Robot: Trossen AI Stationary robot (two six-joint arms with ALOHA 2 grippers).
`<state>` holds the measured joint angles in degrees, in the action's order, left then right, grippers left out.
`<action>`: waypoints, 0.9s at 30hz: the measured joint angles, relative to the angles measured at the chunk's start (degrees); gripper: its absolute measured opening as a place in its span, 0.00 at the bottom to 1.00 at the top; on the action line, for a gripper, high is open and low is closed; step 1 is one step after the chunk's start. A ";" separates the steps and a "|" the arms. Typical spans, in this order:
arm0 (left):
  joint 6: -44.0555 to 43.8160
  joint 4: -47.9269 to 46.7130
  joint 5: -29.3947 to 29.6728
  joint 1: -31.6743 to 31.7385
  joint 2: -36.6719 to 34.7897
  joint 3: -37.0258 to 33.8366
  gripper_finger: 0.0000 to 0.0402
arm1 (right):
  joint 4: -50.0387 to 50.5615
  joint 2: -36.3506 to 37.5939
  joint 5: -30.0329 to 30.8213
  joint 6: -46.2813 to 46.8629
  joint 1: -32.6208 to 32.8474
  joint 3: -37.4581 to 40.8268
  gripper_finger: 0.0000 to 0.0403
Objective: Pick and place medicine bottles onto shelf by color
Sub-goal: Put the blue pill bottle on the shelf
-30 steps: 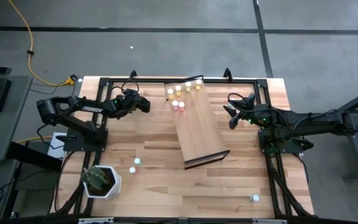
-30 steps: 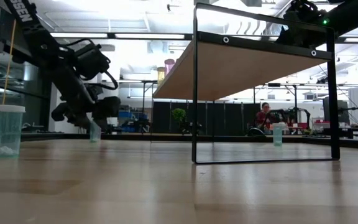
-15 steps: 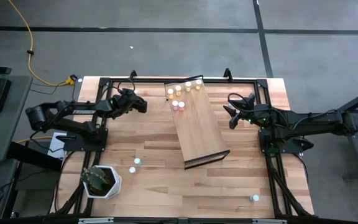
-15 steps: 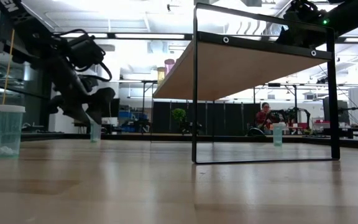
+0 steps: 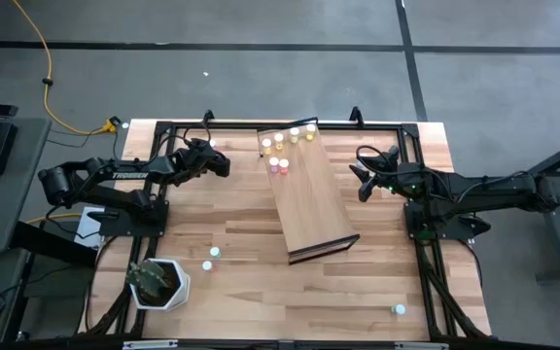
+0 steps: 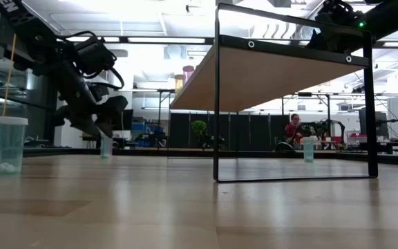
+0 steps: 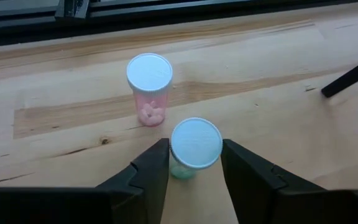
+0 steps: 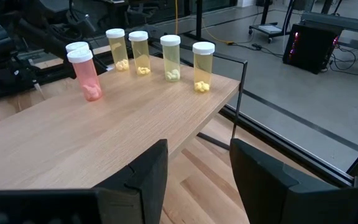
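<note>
Left tool (image 7: 194, 163): down at the counter's (image 5: 251, 292) far-left corner, no lower than a second ago, when the arm stood more hunched. Its fingers have narrowed and now straddle the teal bottle (image 7: 194, 148), one on each side; whether they have bitten yet, I cannot tell.
Pink bottle (image 7: 149, 88): upright on the counter just beyond the teal one, apart from it and outside the fingers.
Loose bottles: two white caps (image 5: 211, 258) near the plant pot (image 5: 158, 282) at front left, one more (image 5: 399, 309) front right; all where they were.
Shelf (image 5: 309, 199): tilted board mid-counter. Four yellow bottles (image 8: 169, 57) line its far edge, two pink ones (image 8: 86, 73) stand just beside them. Nothing new there.
Right tool (image 8: 197, 171): hanging beside the shelf's right edge, fingers apart and empty, unmoved over the last second.
Meaning: the left arm has gone from approach to closing on the teal bottle, so the grasp looks imminent. No teal stands on the shelf yet; this would be the first of that colour, likely wanting its own spot apart from yellow and pink.
</note>
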<state>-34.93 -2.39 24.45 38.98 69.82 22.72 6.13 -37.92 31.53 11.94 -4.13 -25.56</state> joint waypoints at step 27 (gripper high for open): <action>9.02 0.02 0.40 -15.67 -17.87 9.56 0.24 | 0.00 0.01 0.00 0.07 0.01 0.00 0.41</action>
<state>-25.91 -2.37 24.85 23.31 51.95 32.28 6.13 -37.91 31.53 12.02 -4.12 -25.56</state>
